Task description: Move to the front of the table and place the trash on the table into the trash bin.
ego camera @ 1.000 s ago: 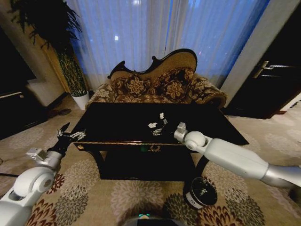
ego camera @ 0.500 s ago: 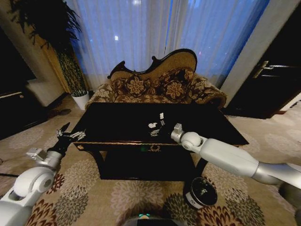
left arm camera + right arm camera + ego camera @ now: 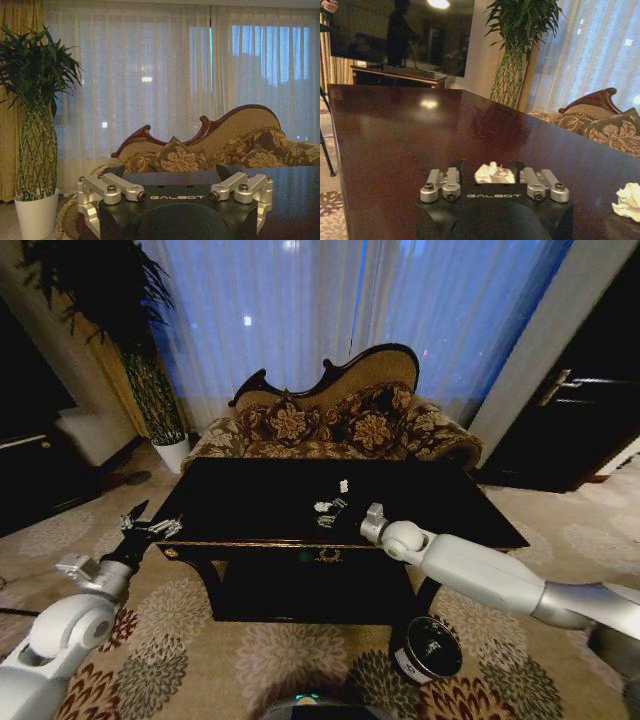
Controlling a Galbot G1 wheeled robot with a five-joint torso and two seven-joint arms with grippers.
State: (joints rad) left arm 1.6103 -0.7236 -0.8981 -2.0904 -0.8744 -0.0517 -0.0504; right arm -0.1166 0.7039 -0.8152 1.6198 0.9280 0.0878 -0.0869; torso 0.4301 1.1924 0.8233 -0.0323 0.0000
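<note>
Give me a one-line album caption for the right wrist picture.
Right hand low over the glossy table, closing in on a white paper bit.

In the head view, the trash [image 3: 331, 508] at the centre of the table [image 3: 250, 505] reads as two separate small white bits. The right gripper [image 3: 338, 512] sits among them, its fingertips too small to judge. The trash bin [image 3: 428, 648] at lower right is in full view below the right arm. In the right wrist view, a white paper bit [image 3: 494, 173] is partly covered by the gripper body, and another [image 3: 627, 200] is cut off by the right edge.
</note>
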